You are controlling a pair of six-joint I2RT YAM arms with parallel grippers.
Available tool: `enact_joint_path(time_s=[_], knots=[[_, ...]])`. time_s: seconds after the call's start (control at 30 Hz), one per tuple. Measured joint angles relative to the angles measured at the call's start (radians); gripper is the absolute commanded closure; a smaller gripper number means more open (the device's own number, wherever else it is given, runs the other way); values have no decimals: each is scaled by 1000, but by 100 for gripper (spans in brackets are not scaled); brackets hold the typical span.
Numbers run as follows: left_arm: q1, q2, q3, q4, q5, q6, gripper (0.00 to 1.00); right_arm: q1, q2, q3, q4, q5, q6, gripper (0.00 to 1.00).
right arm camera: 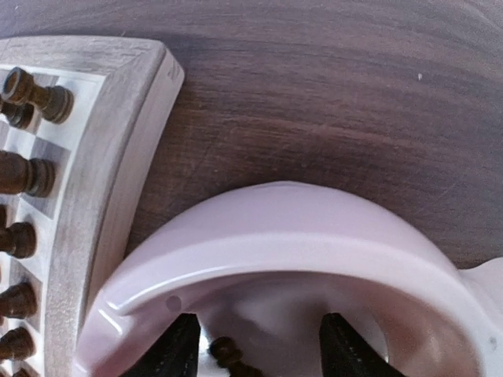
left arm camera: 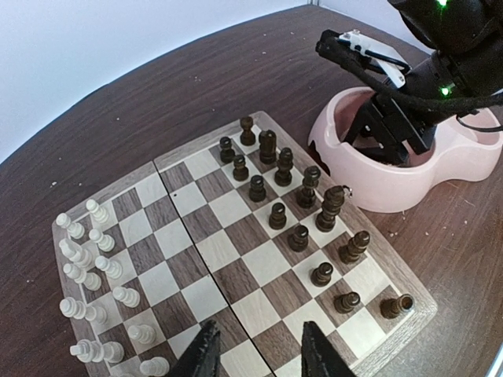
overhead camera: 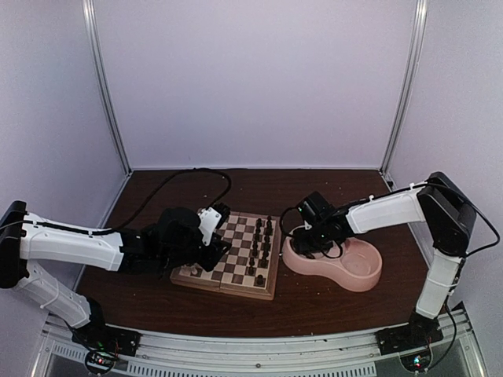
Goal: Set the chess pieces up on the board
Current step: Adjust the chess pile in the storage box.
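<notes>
Left claw (left arm camera: 262, 355) hovers over the near edge of the board (left arm camera: 253, 263), its fingers part-way apart and holding nothing, with bare squares showing through the gap. Cream pieces (left arm camera: 100, 239) crowd the board's left side and dark pieces (left arm camera: 310, 181) stand in two ragged files along its right. From above, the arm covers the cream side, so neither set can be judged complete. Just beside the board's right rim, the pink bowl (right arm camera: 275, 236) sits on the dark surface (right arm camera: 330, 94). Reaching down into the hollow nearest the board, the right claw (right arm camera: 259, 349) has its fingers wide and grips nothing. One dark piece (right arm camera: 228, 352) lies on the bowl's floor between them, closer to the board-side finger and apparently on its side, slanting back toward the wrist. The picture's lower edge cuts it off, leaving its kind and full length unclear. The right arm is plainly the nearer, so closing on the piece looks the likely next move.
</notes>
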Motion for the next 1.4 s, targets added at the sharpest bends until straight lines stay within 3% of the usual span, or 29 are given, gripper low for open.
enact_joint_path(time_s=[0.27,0.57,0.9,1.03,1.4], knots=[[0,0,0,-1,4,0,63,0,-13,-22,23,-29,-2,78],[0,0,0,-1,9,0,63,0,-139,-109,55,-40,-14,89],[0,-10,0,0,20,0,63,0,-352,-201,126,-30,-39,87],[0,-10,0,0,22,0,63,0,-356,-201,135,-23,-40,60],[0,-11,0,0,28,0,63,0,-117,-68,34,14,-59,56]])
